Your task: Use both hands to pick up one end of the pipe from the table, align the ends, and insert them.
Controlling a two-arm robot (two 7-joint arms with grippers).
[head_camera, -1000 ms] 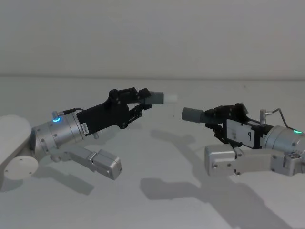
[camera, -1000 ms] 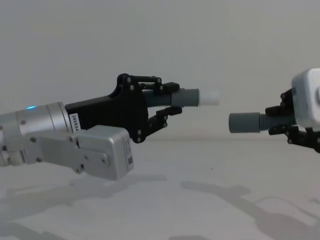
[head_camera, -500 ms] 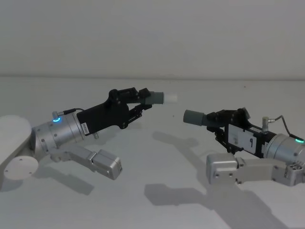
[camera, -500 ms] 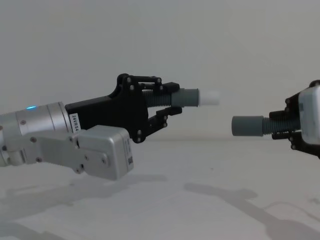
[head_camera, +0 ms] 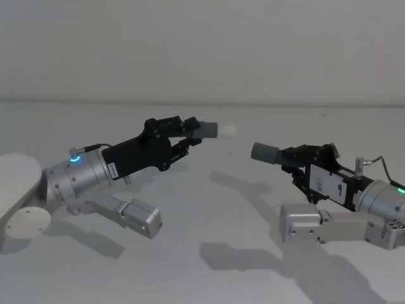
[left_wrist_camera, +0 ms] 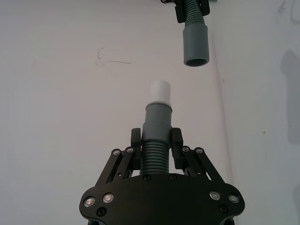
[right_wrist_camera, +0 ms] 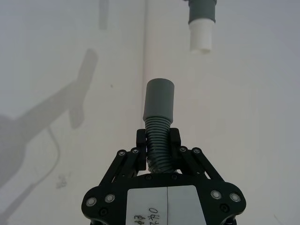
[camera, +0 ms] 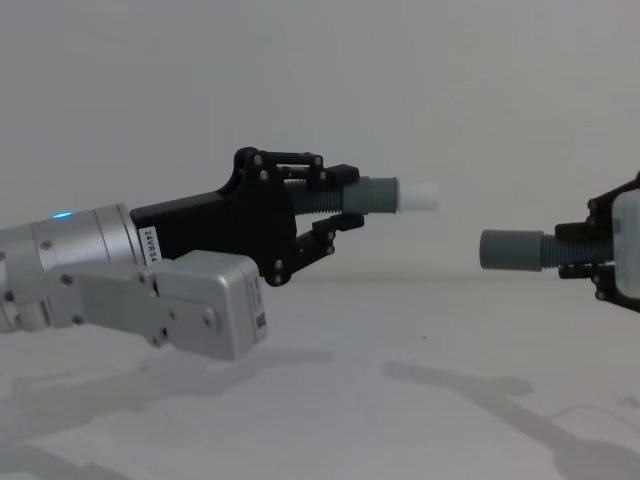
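My left gripper is held above the table, shut on the pipe's corrugated part just behind the cuff with the white tip. That cuff points right, level. My right gripper is shut on the pipe behind the plain dark cuff, which points left toward the other end. In the chest view the plain cuff sits lower than the white tip, with a clear gap between them. The left wrist view shows the left gripper, the white tip and the hollow cuff offset sideways. The right gripper grips the pipe just behind its cuff. The pipe's middle is hidden.
A white round part of the left arm is above the table at the far left. A thin cable loops off the right wrist. A plain wall rises behind the table's far edge.
My right gripper has drawn back to the right and slightly down with the plain cuff, widening the gap to the white tip. The left gripper has not moved.
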